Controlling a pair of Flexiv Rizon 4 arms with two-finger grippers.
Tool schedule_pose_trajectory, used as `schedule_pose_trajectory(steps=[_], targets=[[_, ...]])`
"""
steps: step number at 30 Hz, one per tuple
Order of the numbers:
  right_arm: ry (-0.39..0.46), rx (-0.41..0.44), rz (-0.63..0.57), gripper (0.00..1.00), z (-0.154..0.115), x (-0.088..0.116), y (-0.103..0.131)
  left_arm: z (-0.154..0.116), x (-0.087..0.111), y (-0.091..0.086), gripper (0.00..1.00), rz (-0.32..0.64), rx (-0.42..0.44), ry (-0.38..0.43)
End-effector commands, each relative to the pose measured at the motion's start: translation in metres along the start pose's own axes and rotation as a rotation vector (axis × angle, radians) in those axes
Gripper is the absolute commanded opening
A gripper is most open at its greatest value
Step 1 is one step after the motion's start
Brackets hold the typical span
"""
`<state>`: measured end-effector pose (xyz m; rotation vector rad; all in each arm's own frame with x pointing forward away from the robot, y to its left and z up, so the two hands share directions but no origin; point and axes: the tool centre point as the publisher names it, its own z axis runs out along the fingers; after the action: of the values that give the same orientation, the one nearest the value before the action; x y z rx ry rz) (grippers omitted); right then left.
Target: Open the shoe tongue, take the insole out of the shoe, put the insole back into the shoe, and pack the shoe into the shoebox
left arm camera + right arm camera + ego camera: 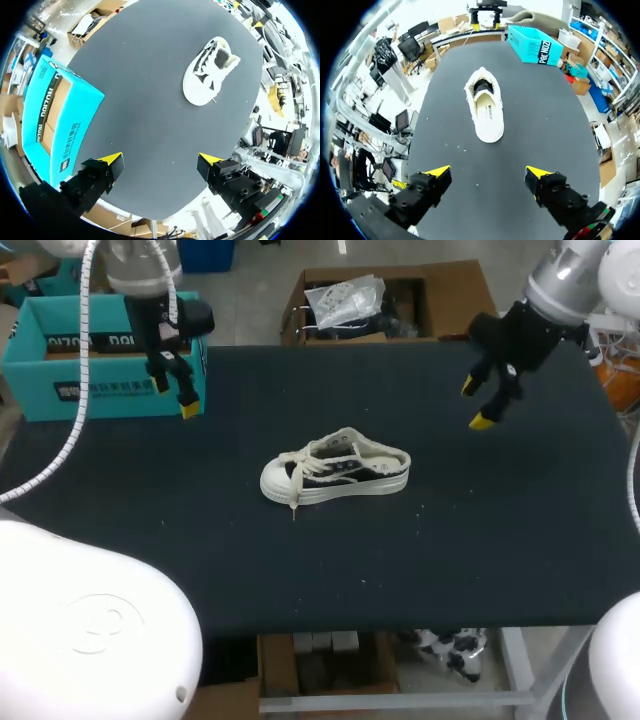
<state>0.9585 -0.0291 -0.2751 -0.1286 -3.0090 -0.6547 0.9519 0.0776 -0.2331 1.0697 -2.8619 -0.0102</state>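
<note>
A white-and-black canvas shoe (335, 472) stands upright mid-table, toe toward my left, laces loose. In the right wrist view the shoe (485, 107) lies ahead of the gripper, heel nearest, with its pale insole (487, 112) showing inside. An open teal shoebox (100, 355) stands at the table's far left edge. My left gripper (176, 395) hangs open above the table beside the box, well behind and left of the shoe. My right gripper (475, 404) hovers open to the far right of the shoe. Neither holds anything. The left wrist view has the shoe (210, 72) far ahead and the shoebox (55, 115) beside the fingers.
The black tabletop (450, 540) stretches around the shoe on all sides. A few pale specks lie on it. Its front edge (400, 625) runs across the near side.
</note>
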Motion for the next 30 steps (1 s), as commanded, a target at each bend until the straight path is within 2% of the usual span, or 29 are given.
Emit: schedule_pose_trajectory(steps=[1, 14, 16, 18, 21, 22, 23, 24, 27, 30], targets=[[-0.053, -0.026, 0.043, 1.00, 0.027, 0.004, 0.006, 0.019, 0.010, -0.008, 1.00, -0.283, -0.073, -0.108], [-0.053, -0.026, 0.043, 1.00, 0.027, 0.004, 0.006, 0.019, 0.010, -0.008, 1.00, -0.283, -0.073, -0.108], [-0.053, -0.026, 0.043, 1.00, 0.027, 0.004, 0.006, 0.019, 0.020, -0.024, 1.00, -0.394, -0.083, -0.086], [-0.038, -0.053, 0.029, 1.00, 0.041, 0.005, 0.010, 0.026, 0.035, -0.038, 1.00, -0.441, -0.121, -0.077], [-0.009, -0.105, 0.028, 1.00, 0.065, 0.008, 0.018, 0.031, 0.053, -0.058, 1.00, -0.556, -0.166, -0.021], [0.004, -0.116, 0.031, 1.00, 0.071, 0.008, 0.018, 0.032, 0.058, -0.064, 1.00, -0.625, -0.172, -0.017], [0.013, -0.130, 0.033, 1.00, 0.078, 0.008, 0.018, 0.034, 0.063, -0.069, 1.00, -0.655, -0.173, -0.020], [0.018, -0.154, 0.023, 1.00, 0.086, 0.010, 0.021, 0.034, 0.068, -0.071, 1.00, -0.667, -0.173, 0.015], [0.016, -0.212, 0.012, 1.00, 0.102, 0.014, 0.026, 0.036, 0.082, -0.081, 1.00, -0.758, -0.178, 0.050], [0.016, -0.240, 0.019, 1.00, 0.113, 0.015, 0.030, 0.036, 0.091, -0.086, 1.00, -0.815, -0.171, 0.054]])
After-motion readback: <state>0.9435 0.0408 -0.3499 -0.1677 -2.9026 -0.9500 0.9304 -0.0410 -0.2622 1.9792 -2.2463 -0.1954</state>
